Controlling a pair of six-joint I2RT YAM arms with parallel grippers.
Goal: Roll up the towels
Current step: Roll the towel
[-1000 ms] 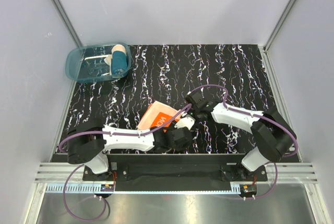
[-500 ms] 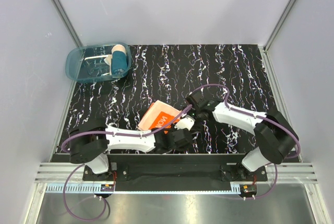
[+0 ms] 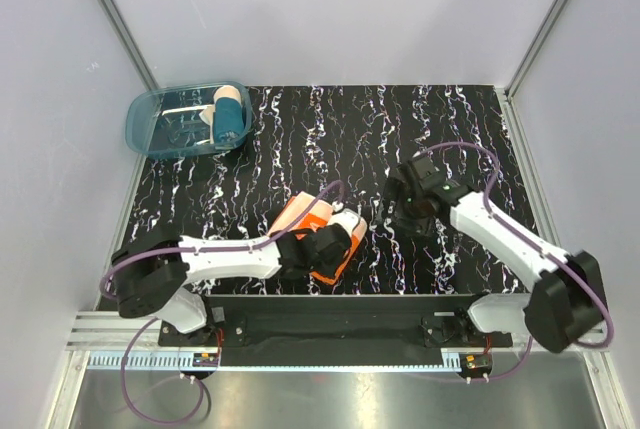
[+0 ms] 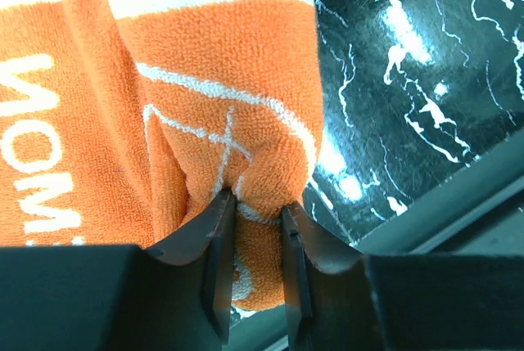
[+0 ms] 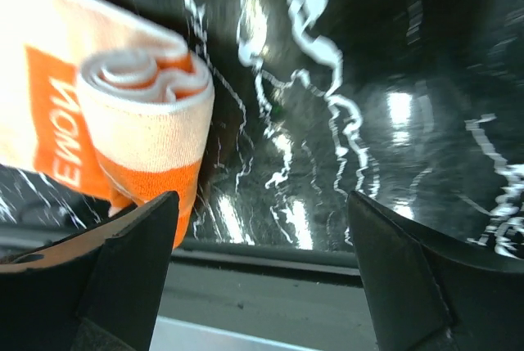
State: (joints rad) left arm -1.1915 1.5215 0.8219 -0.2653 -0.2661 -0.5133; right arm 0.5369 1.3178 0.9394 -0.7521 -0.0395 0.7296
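The left gripper (image 4: 258,222) is clenched on a fold of the orange towel (image 4: 221,105). In the left wrist view its two dark fingers (image 4: 218,240) stand close together at the lower centre of the frame, with a ridge of orange terry squeezed between them. The right gripper (image 5: 260,204) is spread wide with nothing between its fingers. In the top view it (image 3: 410,214) hangs over the black marbled table (image 3: 460,139), right of centre, apart from the towel.

The orange towel (image 3: 345,254) is bright orange pile with white line drawings, white block letters and a pale band along one end. The right wrist view shows it (image 5: 139,114) at the left of the frame as a loose roll, with the spiral of its layers visible at the pale end. In the top view it lies at the lower centre of the frame, close to the table's near edge, partly covered by the left gripper (image 3: 312,249).

The translucent blue tub (image 3: 150,114) sits at the upper left of the top view, on the table's far left corner. Inside it the teal towel (image 3: 230,121) lies rolled against the tub's right side, a cream end showing at the top.
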